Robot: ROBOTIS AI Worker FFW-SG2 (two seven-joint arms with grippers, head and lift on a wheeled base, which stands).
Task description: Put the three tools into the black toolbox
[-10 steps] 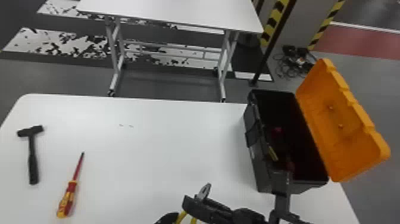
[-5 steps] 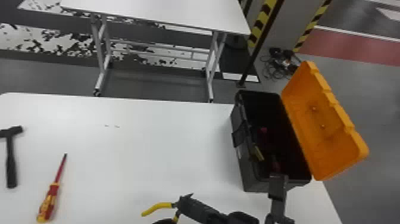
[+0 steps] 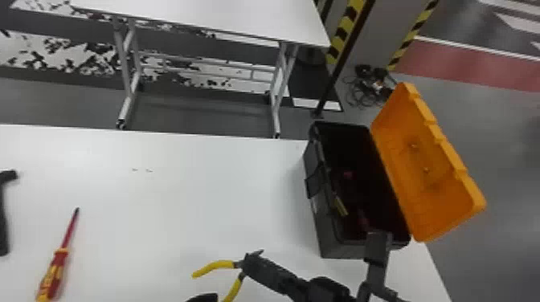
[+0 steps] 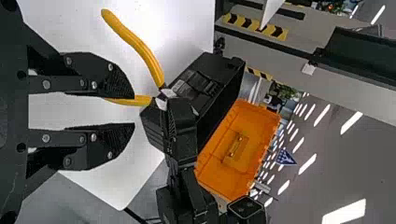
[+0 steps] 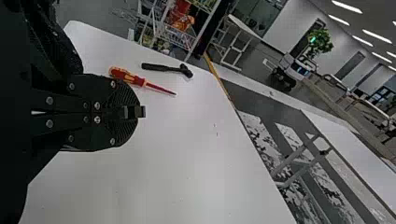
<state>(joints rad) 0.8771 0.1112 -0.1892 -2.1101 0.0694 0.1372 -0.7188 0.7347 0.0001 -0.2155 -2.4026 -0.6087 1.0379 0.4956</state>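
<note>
Firmly, the right gripper (image 3: 254,264) closes on the head of the yellow-handled pliers (image 3: 215,266), its fingers pressed together with only a bit of metal poking out past their tips. The pliers' two handles splay apart, pointing toward the left side. The left gripper (image 3: 204,298) stands wide, its two fingers well apart with nothing gripped; one handle passes just by a fingertip, and whether they touch I cannot tell. The screwdriver (image 3: 58,263) and the hammer (image 3: 3,219) lie near each other toward the left of the white table (image 3: 201,200). The black toolbox (image 3: 327,249) sits at the table's right end, its orange lid (image 3: 438,180) tipped back.
</note>
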